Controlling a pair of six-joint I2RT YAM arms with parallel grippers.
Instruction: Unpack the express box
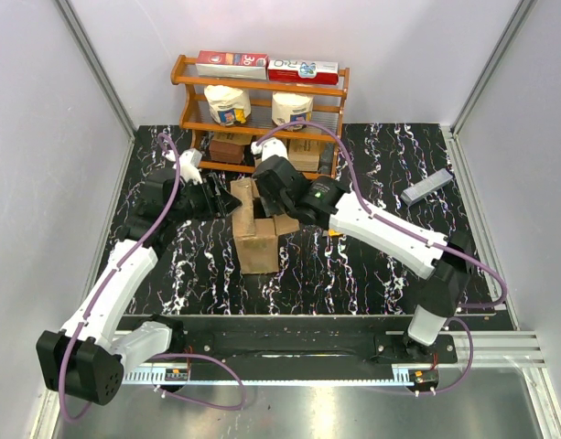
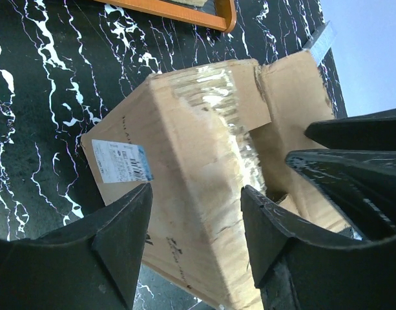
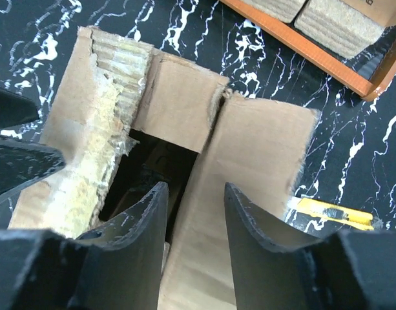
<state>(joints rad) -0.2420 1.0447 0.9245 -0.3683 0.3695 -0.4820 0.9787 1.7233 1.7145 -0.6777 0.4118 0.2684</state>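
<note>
Since its taped top flaps are torn up and the dark inside shows, the express box (image 1: 257,245) standing mid-worktop (image 1: 372,274), just near of the wooden rack (image 1: 262,87), looks to be at the flap-spreading step. Left pincer (image 2: 196,194) sits half-spread at the box's left side with nothing gripped; right pincer (image 3: 196,188) hangs part-open over the opening, straddling the right flap's edge, not clamped. Next move probably needs a firm pinch on a flap, folding it outward, then reaching inside.
</note>
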